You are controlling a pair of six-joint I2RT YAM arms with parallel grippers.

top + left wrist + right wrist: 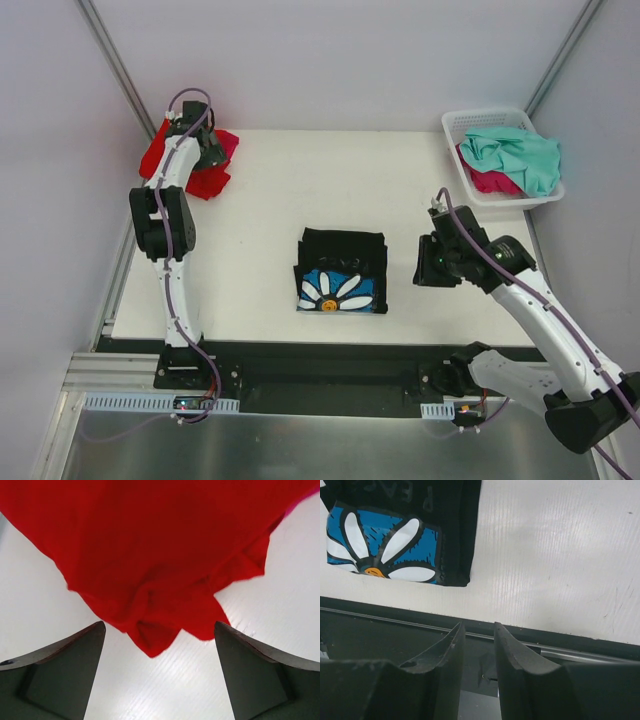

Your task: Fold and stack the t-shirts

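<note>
A black t-shirt with a white daisy on a blue patch lies folded at the table's middle, and its corner shows at the top left of the right wrist view. A crumpled red t-shirt lies at the far left with a magenta-pink one beside it. My left gripper hangs over the red t-shirt; its fingers stand wide open, holding nothing. My right gripper hovers right of the black shirt, near the front edge, narrowly open and empty.
A white lattice basket at the back right holds a teal-mint shirt on top of a magenta-pink one. The white table ends at a dark front rail just below my right fingers.
</note>
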